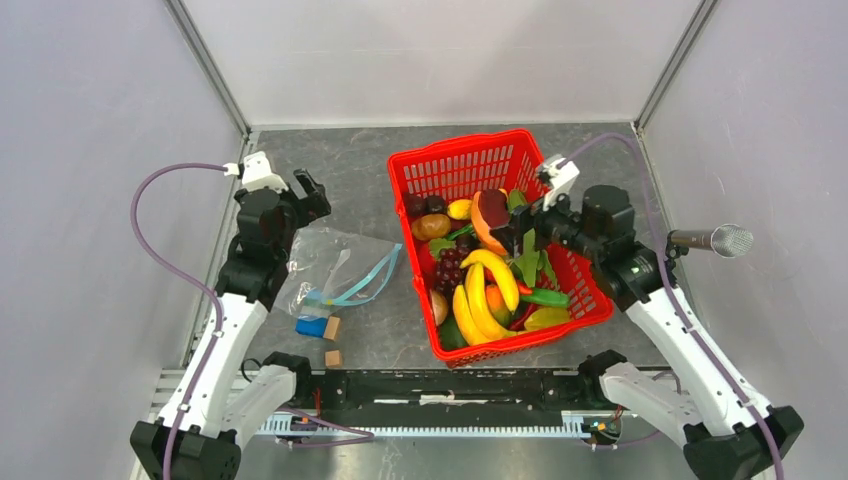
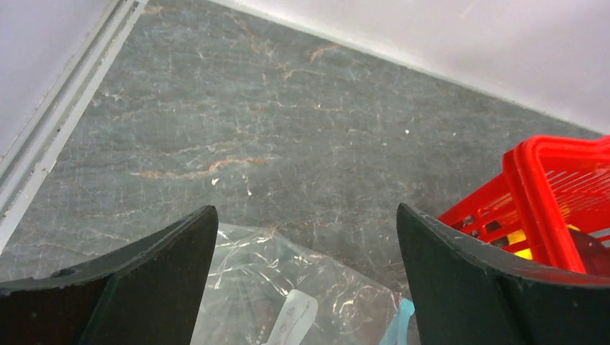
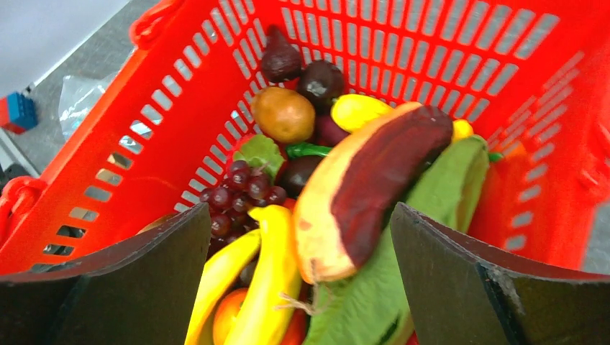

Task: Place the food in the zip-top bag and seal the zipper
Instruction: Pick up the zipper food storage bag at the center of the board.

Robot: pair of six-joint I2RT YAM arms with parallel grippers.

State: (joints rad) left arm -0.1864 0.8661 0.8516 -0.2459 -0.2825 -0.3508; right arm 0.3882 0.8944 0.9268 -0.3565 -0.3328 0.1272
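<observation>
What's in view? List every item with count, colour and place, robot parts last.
basket: one, red, centre-right of the table
bananas: about three, yellow, near end of the basket
grapes: one bunch, purple, in the basket
potato-like piece: one, brown, in the basket
other toy food: several, green, orange and dark, in the basket
zip-top bag: one, clear, left of the basket
zipper: one, light blue, bag's mouth
block: one, blue, bag's near edge
wooden cubes: two, tan, by the block
microphone: one, grey, far right
table: one, grey
left tool: one, black, open above the bag
right tool: one, black, open over the basket
</observation>
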